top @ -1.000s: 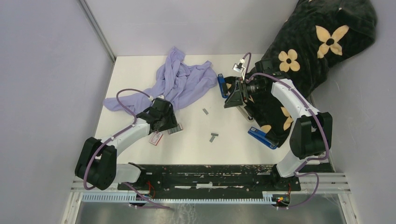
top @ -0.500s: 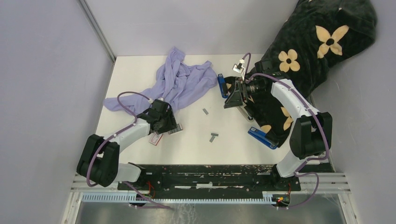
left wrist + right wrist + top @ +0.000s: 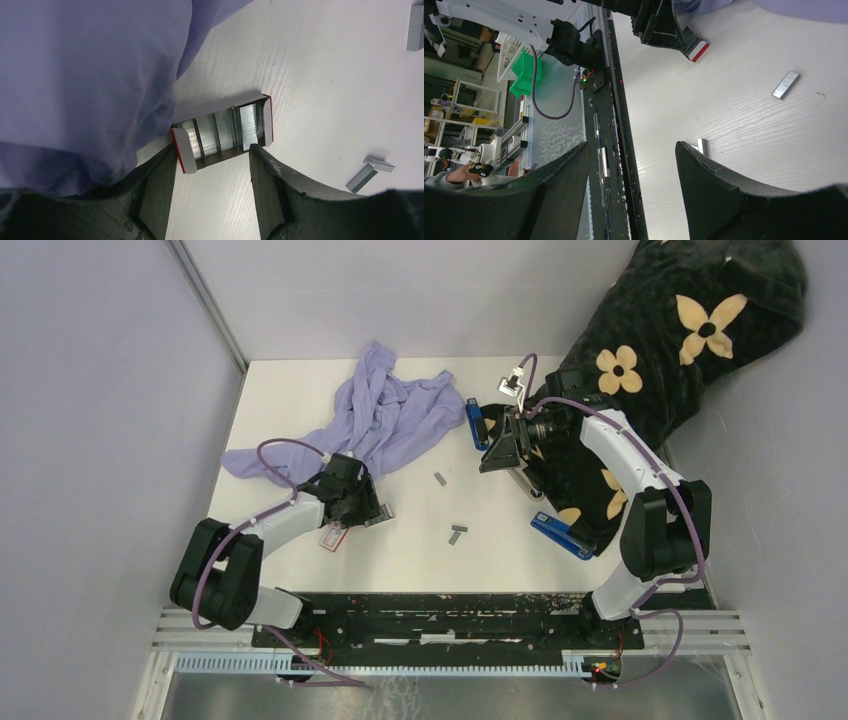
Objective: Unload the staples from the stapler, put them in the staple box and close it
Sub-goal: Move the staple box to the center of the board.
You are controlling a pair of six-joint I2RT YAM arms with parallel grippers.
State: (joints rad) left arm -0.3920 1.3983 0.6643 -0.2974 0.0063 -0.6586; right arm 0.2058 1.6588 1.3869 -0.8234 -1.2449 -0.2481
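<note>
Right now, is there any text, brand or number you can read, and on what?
None readable.
The red-and-white staple box shows no print in the left wrist view.
The red-and-white card near that box in the top view is too small to read.

The right pincer (image 3: pixel 631 148) gapes, staples (image 3: pixel 785 84) lying on the white table (image 3: pixel 729 115) beyond.

"What's lying on that white table (image 3: pixel 290 390)?"

"A lavender cloth (image 3: pixel 385 415) toward the far left corner. A black flowered blanket (image 3: pixel 650 390) over the right edge. Loose staples (image 3: pixel 457 533) mid-table, and an open staple box (image 3: pixel 222 132) touching the cloth."
</note>
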